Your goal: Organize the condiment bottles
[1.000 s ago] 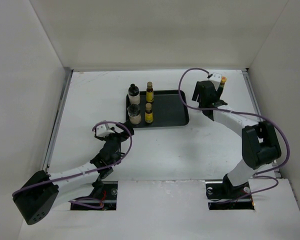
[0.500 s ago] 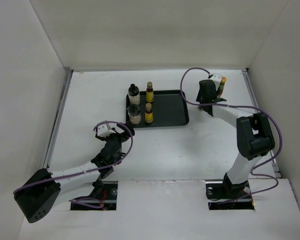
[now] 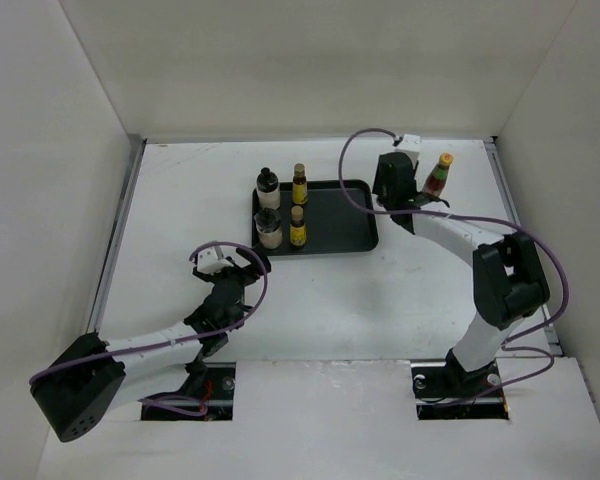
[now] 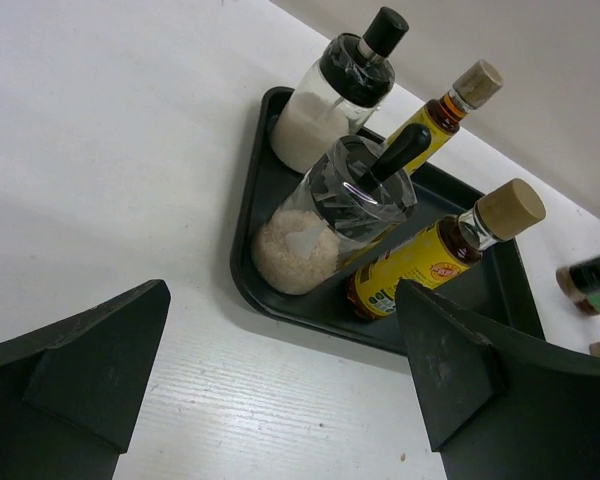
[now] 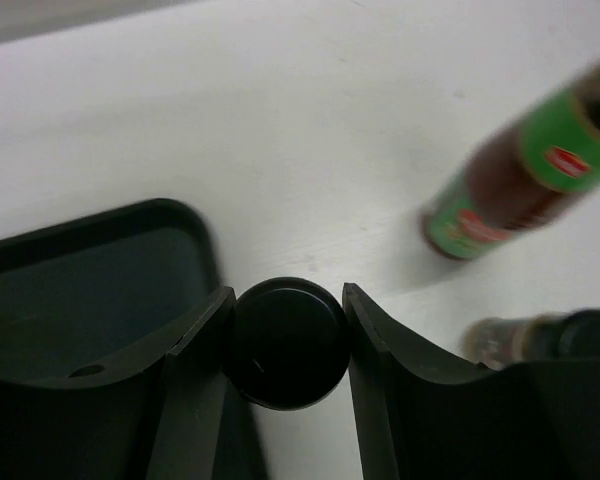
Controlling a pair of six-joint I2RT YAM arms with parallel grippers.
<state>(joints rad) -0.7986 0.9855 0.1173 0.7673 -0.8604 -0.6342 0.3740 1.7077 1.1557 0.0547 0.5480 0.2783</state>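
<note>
My right end effector [image 5: 285, 300] is clenched on a short dark bottle [image 5: 285, 350], seen cap-on, so its long axis points straight up at my wrist camera. The tray [image 5: 90, 285] lies just left of it in that frame, its rounded corner beside the bottle, which is over the white surface [image 5: 280, 120]. My left end effector [image 4: 282, 300] hangs released at the tray's lower-left corner in the top frame, so I judge the right arm nearer for setting the bottle in.

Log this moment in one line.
left gripper open, facing tray | right gripper shut on dark bottle beside tray | red-green bottle on table
</note>
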